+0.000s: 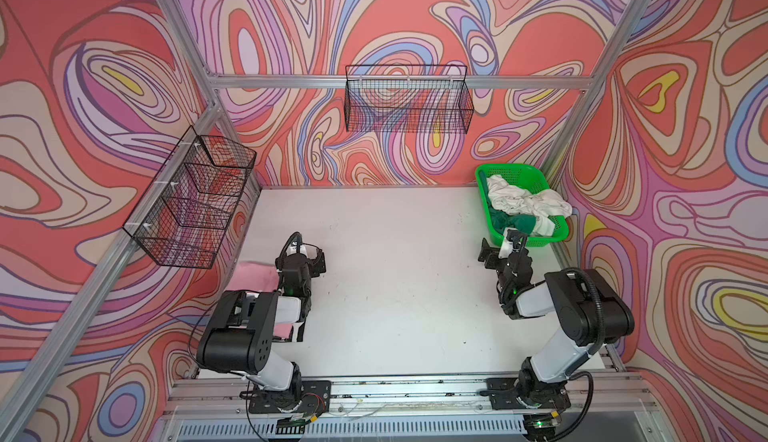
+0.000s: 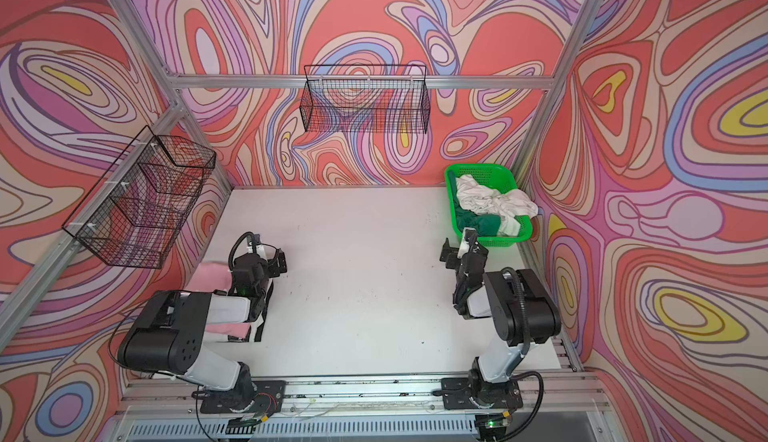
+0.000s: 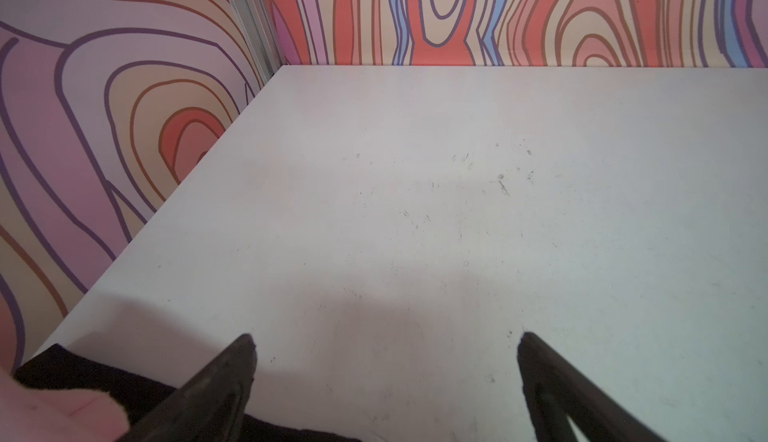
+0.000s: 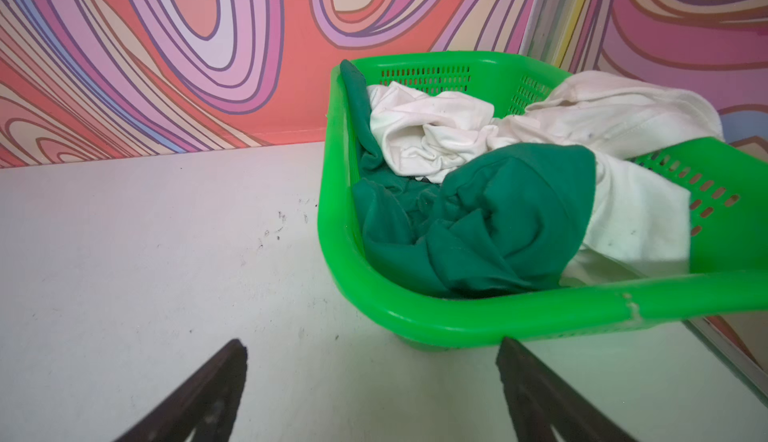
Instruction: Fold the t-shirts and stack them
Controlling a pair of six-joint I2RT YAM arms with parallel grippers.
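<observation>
Shirts awaiting folding. White t-shirt (image 4: 436,128) and dark green t-shirt (image 4: 498,220) lie crumpled together in the green basket (image 4: 457,315) at the far right corner of the counter (image 1: 395,294). The white one spills over the basket's rim on the side toward the wall. The green one is bunched against the basket wall nearest the right arm, partly under the white. Pink t-shirt (image 1: 253,280) lies flat at the left edge of the counter, largely hidden by the left arm; whether it is fully folded cannot be told.

Left jaws stand wide apart over bare counter, holding nothing. Right jaws are equally wide apart and empty, just short of the basket's near rim.

Handling, as judged: all three shirts are light, limp cloth that will sag and stretch when lifted, and the two tangled in the basket are likely to drag each other along. The best hold on the green shirt is probably the raised fold at the top of its bunch. A grab lower in the pile risks catching white cloth too. Nothing here looks fragile or slippery.
</observation>
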